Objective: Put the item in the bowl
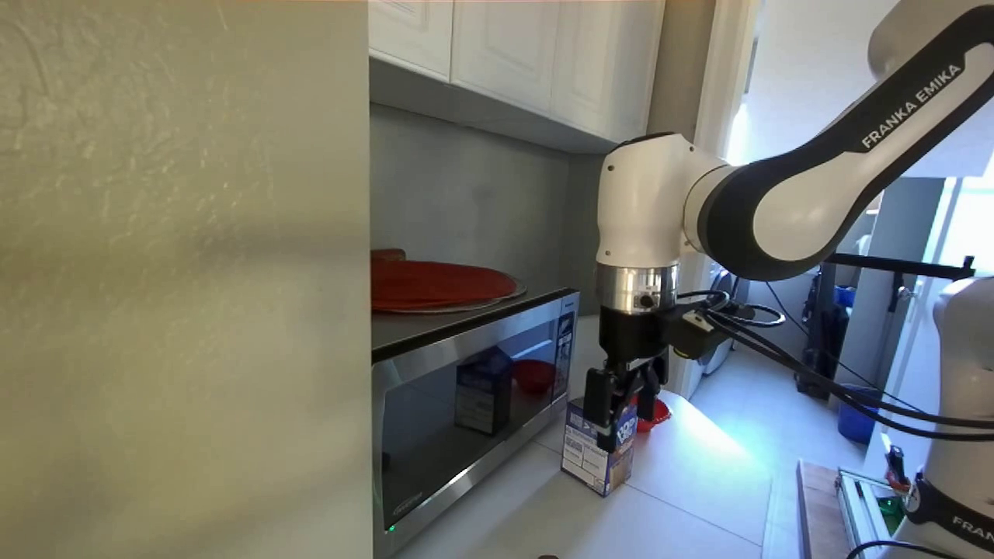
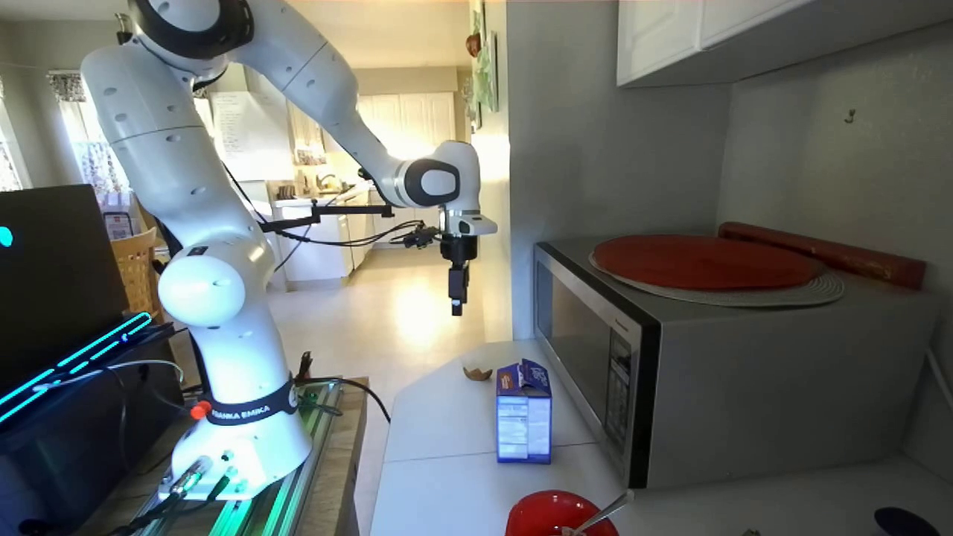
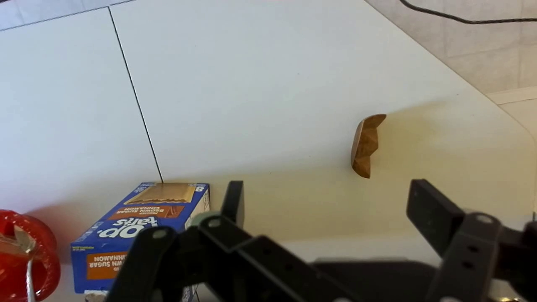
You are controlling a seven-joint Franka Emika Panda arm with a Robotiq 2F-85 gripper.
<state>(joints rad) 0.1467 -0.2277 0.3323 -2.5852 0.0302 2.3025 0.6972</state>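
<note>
Here, in an exterior view, we locate the claw (image 1: 629, 423) above the bench (image 1: 675, 466), pointing downward with its jaws apart. It covers part of a blue box (image 1: 586, 458), which stands upright on the bench, and part of the red bowl (image 1: 657, 418) behind. The microwave (image 1: 427, 442) stands near the blue box; its door reflects both box and bowl.

In an exterior view, we find the brown piece (image 2: 477, 374) resting on the bench, toward its far end. The blue box stands nearer the foreground, a flap raised at its top. The red bowl is cut off by the lower border; a metal utensil (image 2: 609, 508) leans out over its rim. On the microwave we note a red round mat (image 2: 707, 262) and a red roll (image 2: 826, 255). The claw appears edge-on, so we cannot tell its spread from this side.

In the wrist view, we read the claw's state directly: the fingers (image 3: 235, 205) are spread wide. The brown piece lies on the bench ahead of the gap between them, apart from both. The red bowl sits at the left border with the metal utensil in it. The blue box stands between red bowl and brown piece, which are well apart.
</note>
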